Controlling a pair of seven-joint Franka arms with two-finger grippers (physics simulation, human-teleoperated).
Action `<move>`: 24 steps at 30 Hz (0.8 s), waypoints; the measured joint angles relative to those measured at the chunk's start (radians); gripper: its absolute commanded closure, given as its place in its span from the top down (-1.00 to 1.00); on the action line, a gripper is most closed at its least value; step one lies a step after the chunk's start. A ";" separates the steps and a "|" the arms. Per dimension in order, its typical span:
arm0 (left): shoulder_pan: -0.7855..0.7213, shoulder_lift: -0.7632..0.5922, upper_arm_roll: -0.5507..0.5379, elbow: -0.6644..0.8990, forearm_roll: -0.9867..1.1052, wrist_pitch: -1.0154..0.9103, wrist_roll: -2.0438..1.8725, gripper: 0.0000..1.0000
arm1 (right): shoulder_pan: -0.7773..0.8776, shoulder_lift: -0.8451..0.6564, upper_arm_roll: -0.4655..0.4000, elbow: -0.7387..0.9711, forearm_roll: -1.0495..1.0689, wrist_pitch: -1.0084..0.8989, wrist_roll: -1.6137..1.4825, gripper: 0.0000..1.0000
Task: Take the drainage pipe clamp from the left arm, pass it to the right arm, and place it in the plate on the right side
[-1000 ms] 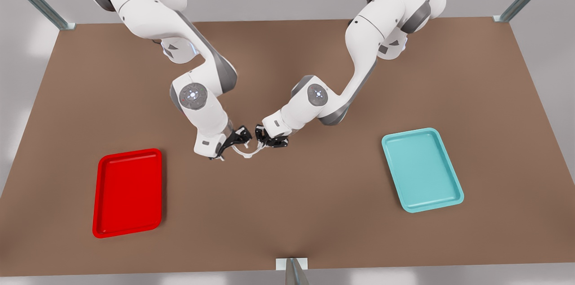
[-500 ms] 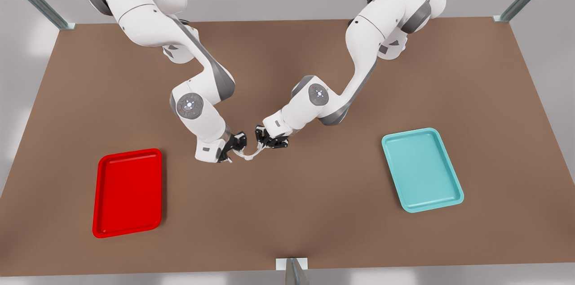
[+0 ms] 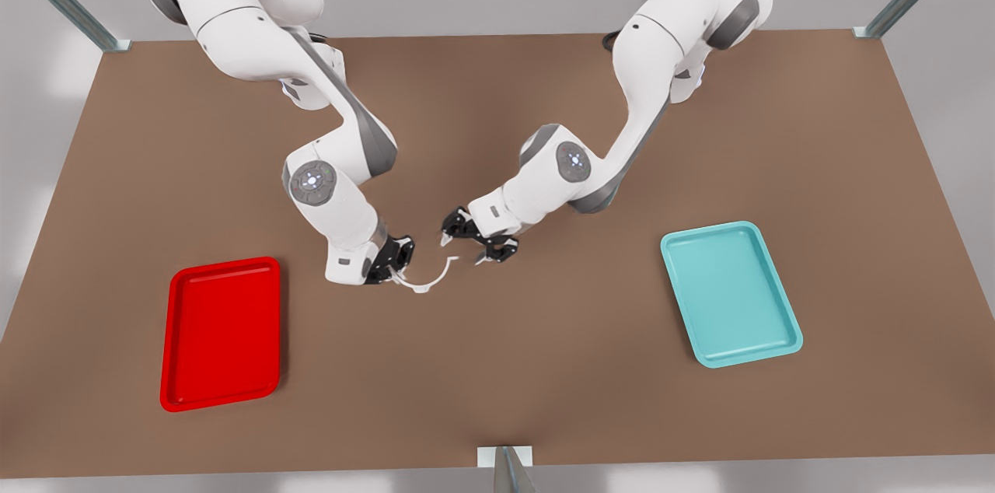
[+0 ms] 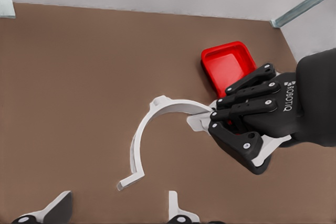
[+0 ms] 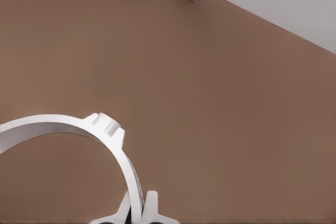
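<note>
Lying nearest the front edge of the brown worktop point(image 3: 544, 368), the flat bright red rectangular plate with a raised rim point(image 3: 221, 333) is seen at the front view's left, with a teal tray of like size point(image 3: 731, 291) well apart at the front view's right; both are bare.

Between them and farther back, the thin white half-ring drainage pipe clamp point(image 3: 426, 279) is held above the worktop. It is pinched at one end tab by the right gripper point(image 3: 396, 266), whose fingers point(image 5: 149, 205) are clenched on the strip. The clamp's free end is near the left gripper point(image 3: 476, 242) but apart from it; that gripper is spread wide, grasping nothing, its pale fingertips point(image 4: 55, 208) lying either side of open worktop. The handover is judged done, and the carry to the plate remains.

A risk is judged in the grip: with only one end held, the curved strip could pivot or slip during the swing. The free end could also be caught on the plate's rim, or be snagged by the nearby open left gripper.

The word "ROBOTIQ" point(image 4: 287, 95) can be read on the right gripper's black body in the left wrist view.
</note>
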 measured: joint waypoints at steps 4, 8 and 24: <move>0.179 -0.155 0.000 0.008 -0.001 -0.255 0.001 1.00 | -0.097 0.003 0.000 -0.018 -0.041 -0.013 -0.009 -0.57; 0.549 -0.215 0.009 0.010 0.178 -0.565 0.047 1.00 | -0.250 0.023 -0.004 -0.034 -0.072 -0.015 -0.018 -0.57; 0.550 -0.385 0.214 -0.049 0.364 -0.887 0.182 1.00 | -0.686 0.108 -0.013 -0.199 -0.295 0.173 -0.130 1.00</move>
